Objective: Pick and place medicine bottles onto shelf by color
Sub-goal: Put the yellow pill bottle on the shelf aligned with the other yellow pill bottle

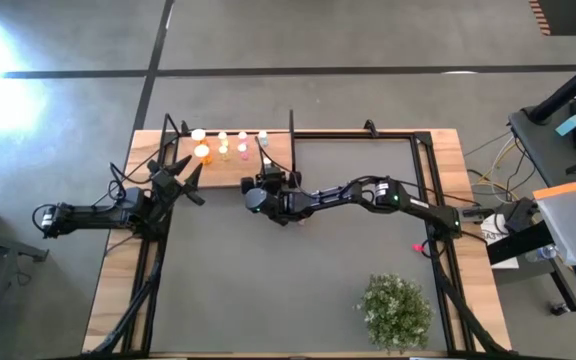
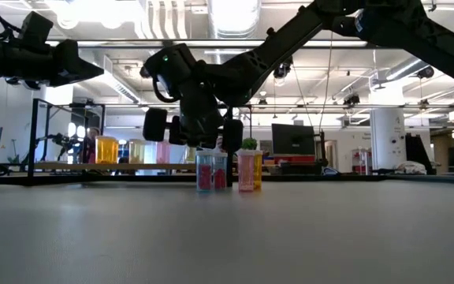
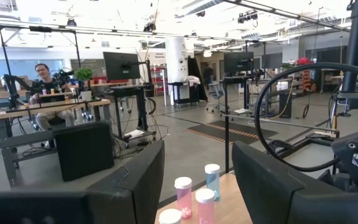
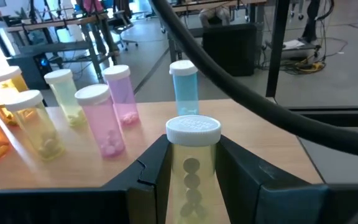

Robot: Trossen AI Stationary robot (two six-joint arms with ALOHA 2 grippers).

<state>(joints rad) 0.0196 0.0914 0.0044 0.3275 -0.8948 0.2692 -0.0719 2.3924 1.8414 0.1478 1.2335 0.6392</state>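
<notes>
Right pincer [image 4: 191,168] is pinching a yellow-green bottle [image 4: 192,163] over the shelf [image 4: 260,134] at the desk's far edge; crowding neighbouring pink bottles [image 4: 107,118] risks toppling them. Left pincer [image 1: 183,178] is waiting, spread.

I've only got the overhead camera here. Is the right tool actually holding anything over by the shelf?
Observer: Yes. The right wrist view shows the right tool clamped on a yellow-green medicine bottle with a white cap.
Operator: What's straight ahead of it?
Observer: A blue bottle, standing upright on the wooden shelf just beyond the held one.
Operator: And the left tool?
Observer: In the left wrist view, the left tool has its fingers apart with nothing between them.
</notes>
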